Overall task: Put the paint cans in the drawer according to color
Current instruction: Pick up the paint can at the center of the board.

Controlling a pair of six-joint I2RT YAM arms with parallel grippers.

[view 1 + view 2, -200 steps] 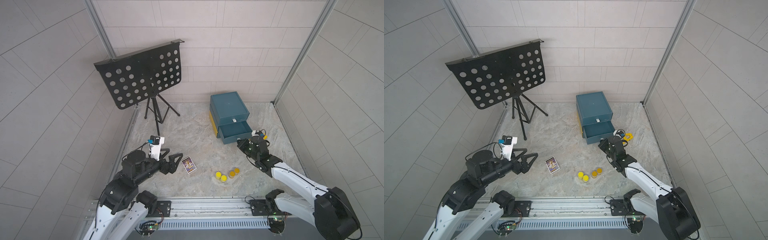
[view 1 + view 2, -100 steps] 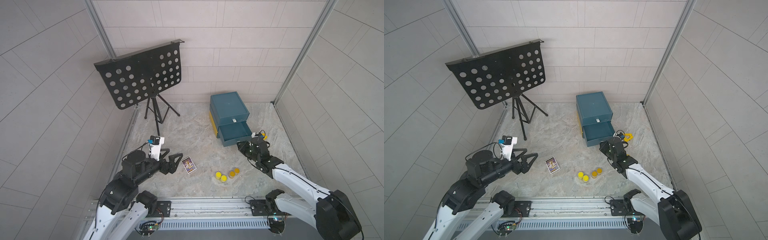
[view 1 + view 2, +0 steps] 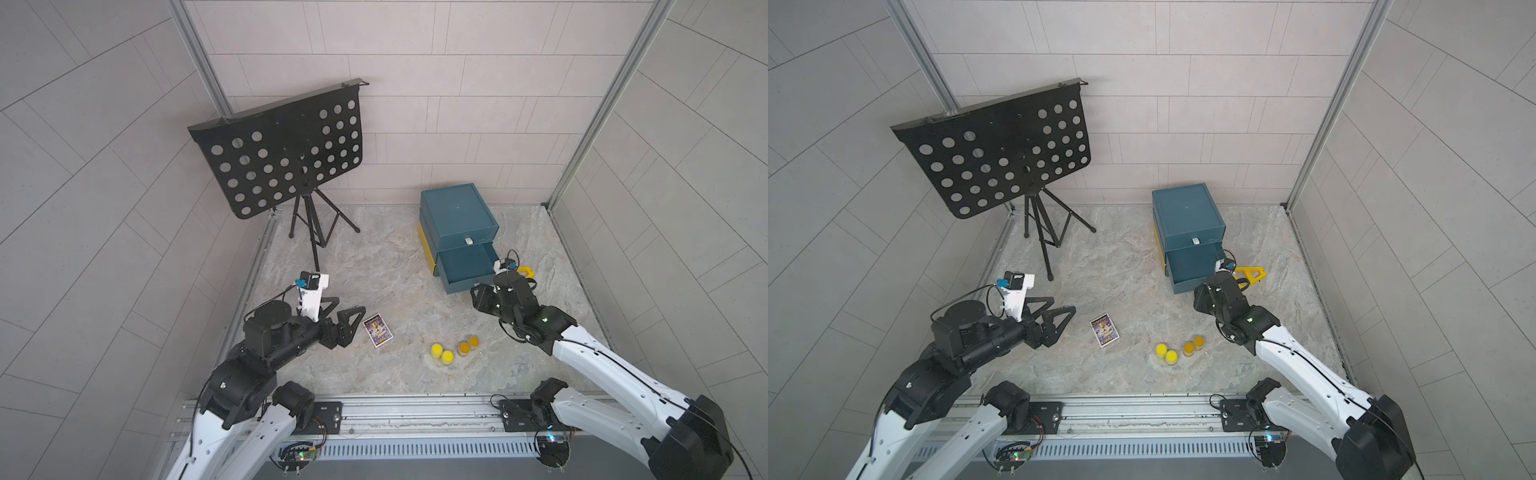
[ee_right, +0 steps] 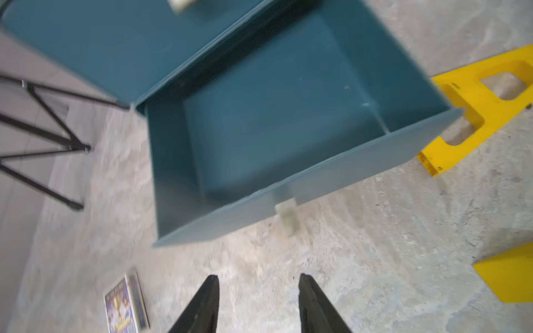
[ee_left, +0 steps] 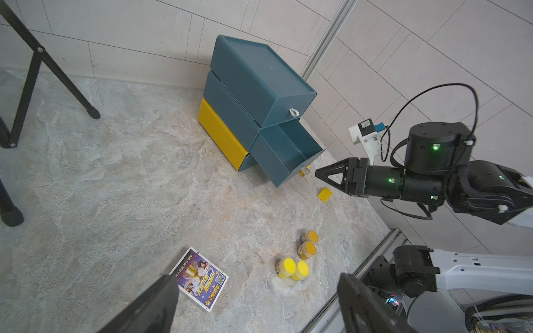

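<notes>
Just two yellow cans (image 3: 436,349) and two orange cans (image 3: 464,347) show; left pincer (image 3: 349,304), right pincer (image 4: 259,276) gape empty.

Marbled tabletop (image 3: 374,266) carries drawer unit (image 3: 455,210), stand tripod (image 3: 311,232), printed card (image 3: 377,330), two yellow paint cans (image 3: 436,349), two orange paint cans (image 3: 464,347) (clustered together), yellow bracket (image 4: 467,98), probably plastic.

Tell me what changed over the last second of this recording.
The right tool opened, apparently letting go of the handle on the drawer, and backed off slightly toward its base. The drawer stayed pulled out. The left tool stayed open and still. The four paint cans and the card did not move.
</notes>
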